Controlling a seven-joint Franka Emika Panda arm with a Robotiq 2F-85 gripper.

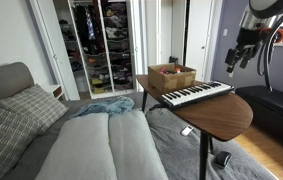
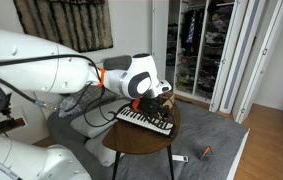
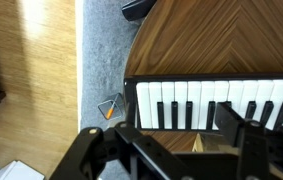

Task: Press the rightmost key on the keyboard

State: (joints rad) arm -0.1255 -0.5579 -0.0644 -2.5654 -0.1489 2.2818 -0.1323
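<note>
The keyboard (image 1: 196,95) is a slim dark piano keyboard with white and black keys, lying across a round wooden table (image 1: 226,117). It also shows in an exterior view (image 2: 144,121) and in the wrist view (image 3: 221,100). The last white key at the row's end (image 3: 144,104) shows in the wrist view, between my fingers. My gripper (image 3: 181,138) is open and empty, hovering above that end of the keyboard, clear of the keys. It appears in both exterior views (image 1: 241,55) (image 2: 161,101).
A brown cardboard box (image 1: 171,76) stands on the table behind the keyboard. A grey sofa with cushions (image 1: 71,135) lies beside the table. A small orange-tipped object (image 3: 109,107) lies on the grey carpet by the table edge. An open closet (image 1: 101,45) is at the back.
</note>
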